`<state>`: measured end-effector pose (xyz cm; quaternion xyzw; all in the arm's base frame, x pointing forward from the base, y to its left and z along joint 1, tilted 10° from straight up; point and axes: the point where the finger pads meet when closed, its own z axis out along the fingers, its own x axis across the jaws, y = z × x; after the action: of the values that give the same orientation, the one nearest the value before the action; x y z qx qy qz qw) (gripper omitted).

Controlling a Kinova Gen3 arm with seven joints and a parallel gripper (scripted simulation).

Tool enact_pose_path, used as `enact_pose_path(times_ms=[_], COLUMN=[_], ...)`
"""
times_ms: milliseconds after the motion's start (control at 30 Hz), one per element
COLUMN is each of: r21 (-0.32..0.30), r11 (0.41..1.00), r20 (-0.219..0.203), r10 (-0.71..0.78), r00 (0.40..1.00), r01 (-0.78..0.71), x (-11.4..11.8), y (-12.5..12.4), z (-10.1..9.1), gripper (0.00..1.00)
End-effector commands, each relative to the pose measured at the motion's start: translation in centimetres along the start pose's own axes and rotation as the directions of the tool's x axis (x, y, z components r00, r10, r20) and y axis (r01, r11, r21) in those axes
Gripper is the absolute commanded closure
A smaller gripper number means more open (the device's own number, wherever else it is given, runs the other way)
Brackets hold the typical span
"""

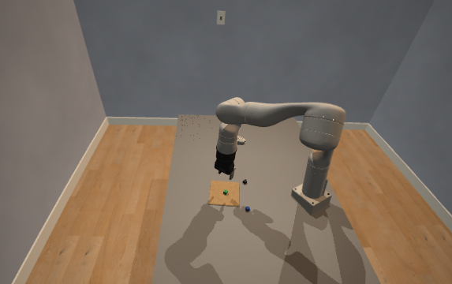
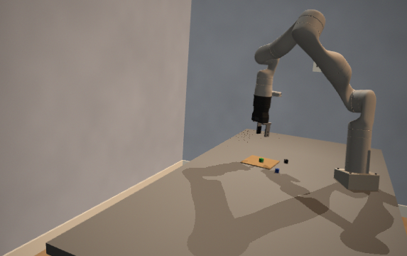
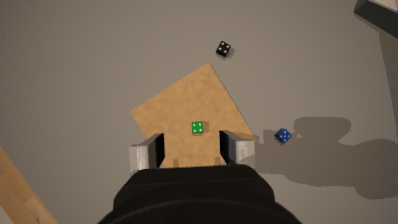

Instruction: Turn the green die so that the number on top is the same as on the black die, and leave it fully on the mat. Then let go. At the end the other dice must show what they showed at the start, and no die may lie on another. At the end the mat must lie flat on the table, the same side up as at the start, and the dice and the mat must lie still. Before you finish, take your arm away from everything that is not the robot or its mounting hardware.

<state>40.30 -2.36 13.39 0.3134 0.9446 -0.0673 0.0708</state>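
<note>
The green die [image 1: 226,192] [image 2: 261,160] [image 3: 197,127] lies on the tan mat [image 1: 215,187] [image 2: 251,161] [image 3: 175,100], near its middle. In the wrist view its top shows several white pips near the corners, with none visible in the centre. The black die [image 1: 244,181] [image 2: 285,161] [image 3: 223,48] lies on the table beside the mat; its top shows several pips, too small to count surely. The mat looks flat. My gripper [image 1: 226,175] [image 2: 263,134] [image 3: 192,143] is open and empty, pointing down high above the mat area.
A blue die [image 1: 248,209] [image 2: 277,171] [image 3: 283,135] lies on the table [image 1: 194,158] [image 2: 153,213] [image 3: 75,65], off the mat, with several pips on top. The robot's base [image 1: 311,198] [image 2: 356,180] stands farther right. The arm's shadows cross the table around the mat and blue die.
</note>
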Motion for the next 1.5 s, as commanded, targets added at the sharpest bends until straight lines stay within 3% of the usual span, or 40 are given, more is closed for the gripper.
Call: enact_pose_path(times_ms=[0, 433, 1067, 1467], r21=[0.006, 0.002, 0.001, 0.001], r11=[1.000, 1.000, 1.000, 1.000], r20=[-0.005, -0.017, -0.019, -0.019], r10=[-0.002, -0.005, -0.006, -0.006], r00=[1.000, 1.000, 1.000, 1.000], r01=[0.002, 0.005, 0.006, 0.006], x=[0.2, 0.2, 0.1, 0.1], y=[0.0, 0.0, 0.0, 0.0], z=[-0.1, -0.5, -5.1, -5.3], gripper=[0.00, 0.00, 0.00, 0.00])
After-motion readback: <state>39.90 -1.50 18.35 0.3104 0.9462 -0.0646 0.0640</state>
